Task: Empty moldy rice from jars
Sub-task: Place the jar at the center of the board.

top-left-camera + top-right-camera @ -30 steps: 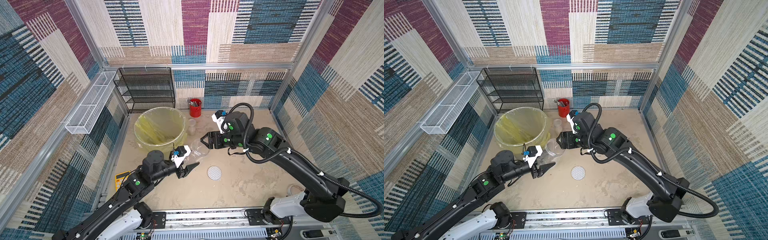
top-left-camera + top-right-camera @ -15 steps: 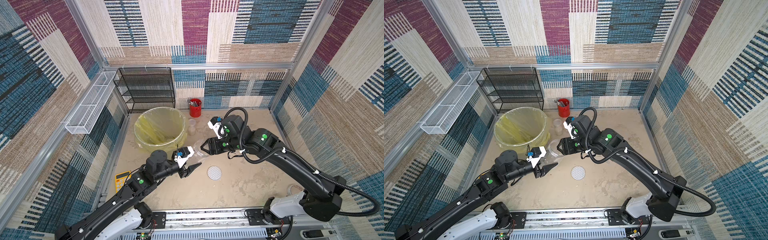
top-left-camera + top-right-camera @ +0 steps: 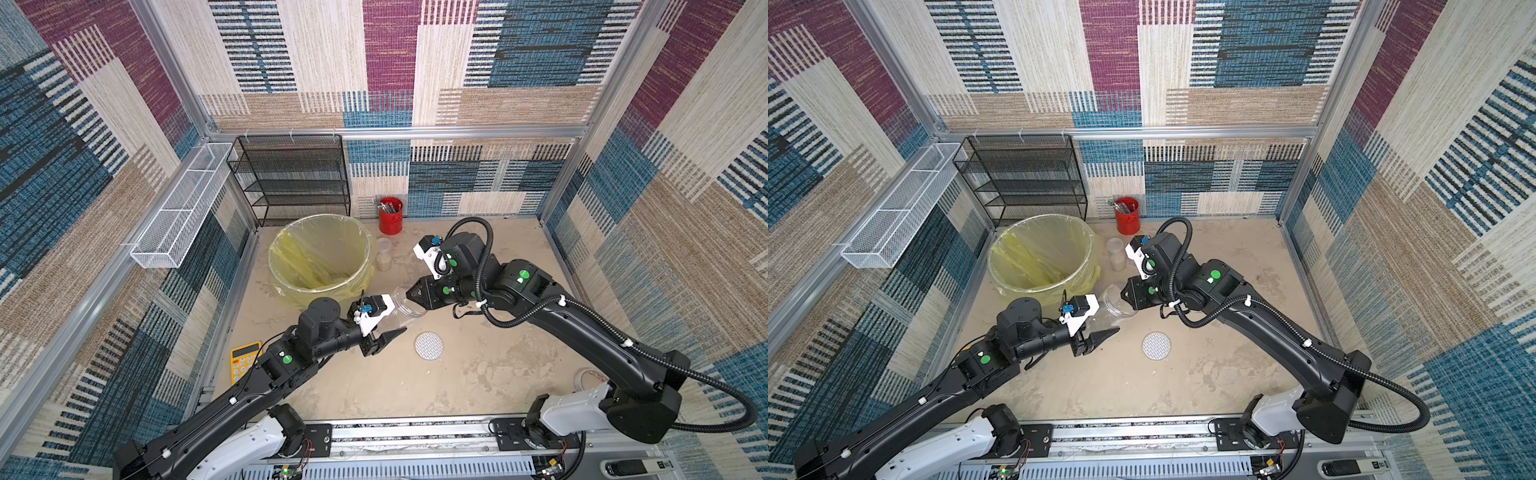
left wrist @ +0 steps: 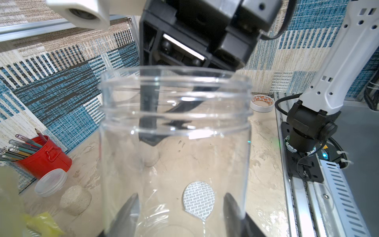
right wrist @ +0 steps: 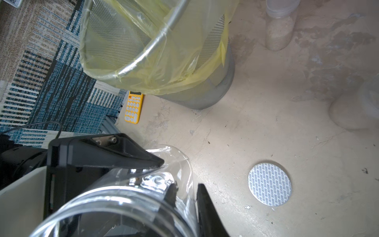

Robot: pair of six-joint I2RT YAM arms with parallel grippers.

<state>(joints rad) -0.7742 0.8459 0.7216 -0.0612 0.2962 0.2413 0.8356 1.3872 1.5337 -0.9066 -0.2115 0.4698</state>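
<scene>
Top views: your left gripper [image 3: 390, 322] is clamped across the body of the large jar [image 3: 406, 306]. It holds the jar on its side, off the table [image 3: 478, 374], mouth toward the right arm. Your right gripper [image 3: 414, 296] is at that mouth in both top views. The large jar hangs just beside the bin [image 3: 279, 272] with the yellow liner. A small jar [image 3: 384, 255] stands near the bin, moldy rice [image 3: 385, 266] in its lower part. A foil seal disc [image 3: 429, 345] lies flat on the table near the large jar.

Left wrist: the left fingers [image 4: 130, 213] grip the large jar on both sides. You see table and disc straight through its walls. One right finger reaches inside the mouth. The small jar [image 4: 75, 200] stands near the red cup [image 4: 44, 160].

Right wrist: the right fingers [image 5: 205, 207] straddle the rim wall, one inside, one outside, closing on it. The small jar [image 5: 279, 32] holds rice; a second small jar [image 5: 352, 110] is blurred.
</scene>
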